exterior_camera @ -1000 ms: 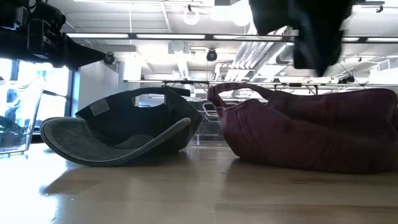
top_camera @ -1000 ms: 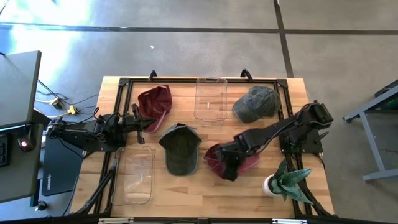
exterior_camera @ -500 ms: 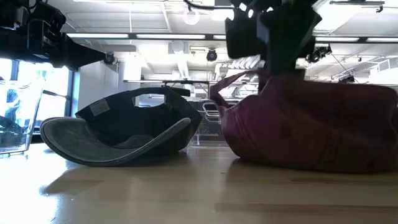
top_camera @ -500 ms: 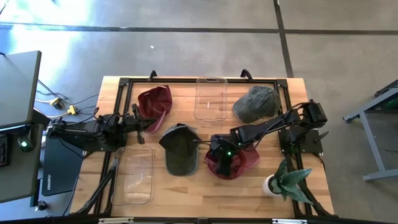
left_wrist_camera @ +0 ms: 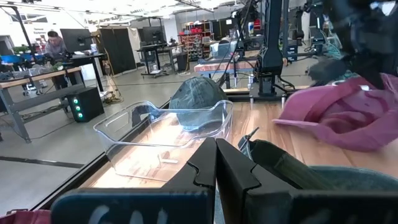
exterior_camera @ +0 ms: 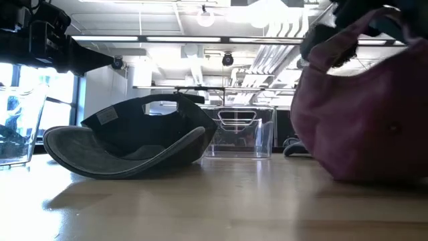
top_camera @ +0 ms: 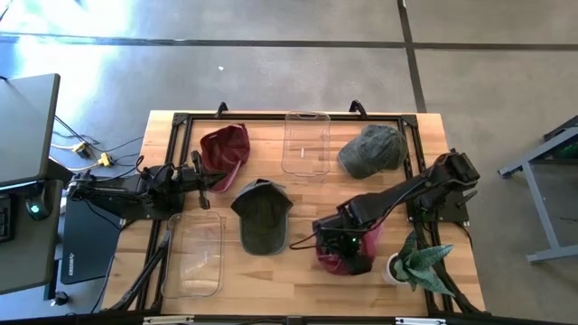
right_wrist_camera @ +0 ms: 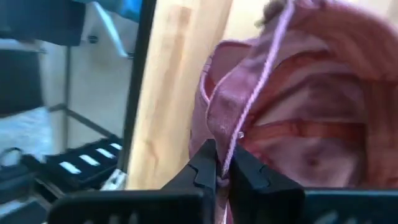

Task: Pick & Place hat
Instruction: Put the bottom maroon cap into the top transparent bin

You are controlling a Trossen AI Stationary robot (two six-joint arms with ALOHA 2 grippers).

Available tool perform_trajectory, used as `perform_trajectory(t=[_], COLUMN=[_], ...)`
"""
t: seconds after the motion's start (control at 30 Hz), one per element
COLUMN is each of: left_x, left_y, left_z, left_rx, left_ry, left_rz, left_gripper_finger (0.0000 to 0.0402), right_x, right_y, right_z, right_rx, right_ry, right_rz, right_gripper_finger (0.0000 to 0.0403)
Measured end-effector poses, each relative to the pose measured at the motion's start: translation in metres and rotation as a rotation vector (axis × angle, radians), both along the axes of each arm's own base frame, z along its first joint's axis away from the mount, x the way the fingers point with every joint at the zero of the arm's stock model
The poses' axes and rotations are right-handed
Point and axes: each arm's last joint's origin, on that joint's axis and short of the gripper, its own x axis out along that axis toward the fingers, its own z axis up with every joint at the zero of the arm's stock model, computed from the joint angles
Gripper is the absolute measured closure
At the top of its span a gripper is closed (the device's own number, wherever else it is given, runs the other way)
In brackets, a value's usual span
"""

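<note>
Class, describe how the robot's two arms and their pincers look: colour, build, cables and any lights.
Both arms are black, built of slim jointed segments on bulkier bases. The left pincer ends in two flat, angular dark fingers. The right pincer has the same pair of black fingers. A thin dark cable runs along the right arm, and a small green light glows near its wrist. No markings are legible.

- Overhead daylight falls evenly on the table (top_camera: 298, 194), with pale glare on the floor beyond it.
- At table height, bright ceiling lights (exterior_camera: 205, 15) backlight everything, leaving the dark cap (exterior_camera: 127, 144) nearly a silhouette above a soft shadow.
- The maroon hat (right_wrist_camera: 298, 106) is blurred just past the right gripper (right_wrist_camera: 222, 167).
</note>
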Motion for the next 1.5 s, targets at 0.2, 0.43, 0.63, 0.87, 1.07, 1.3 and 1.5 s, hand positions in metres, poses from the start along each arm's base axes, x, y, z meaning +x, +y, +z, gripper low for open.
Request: perform_trajectory(t=[0.2, 0.43, 0.63, 0.87, 1.07, 1.3, 1.5], left_x=[0.0, 0.0, 0.0, 0.0, 0.0, 0.0, 0.0], left_y=[0.0, 0.0, 0.0, 0.0, 0.0, 0.0, 0.0], left_z=[0.0, 0.0, 0.0, 0.0, 0.0, 0.0, 0.0], left_rx=[0.0, 0.0, 0.0, 0.0, -0.001, -0.001, -0.001], left_ry=[0.0, 0.0, 0.0, 0.0, 0.0, 0.0, -0.001], left_rz=[0.0, 0.0, 0.0, 0.0, 0.0, 0.0, -0.001], left_gripper_finger=[0.0401, 0.0401, 0.0401, 0.0401, 0.0401, 0.0401, 0.0401], right_x=[-0.008, -0.014, -0.001, 0.015, 0.032, 0.055, 0.055], right_y=[-0.007, -0.009, -0.009, -0.001, -0.001, -0.015, -0.021], right_z=[0.001, 0.0, 0.019, 0.015, -0.01, -0.041, -0.045], right_rx=[-0.045, -0.08, 0.084, 0.101, 0.047, 0.048, 0.034], right_ry=[0.1, 0.216, 0.144, 0.132, 0.15, 0.225, 0.277], right_rz=[-0.008, -0.125, -0.365, -0.702, -0.838, -1.145, -1.188], right_gripper_finger=[0.0322, 0.0388, 0.0362, 0.0258, 0.0174, 0.0181, 0.0214])
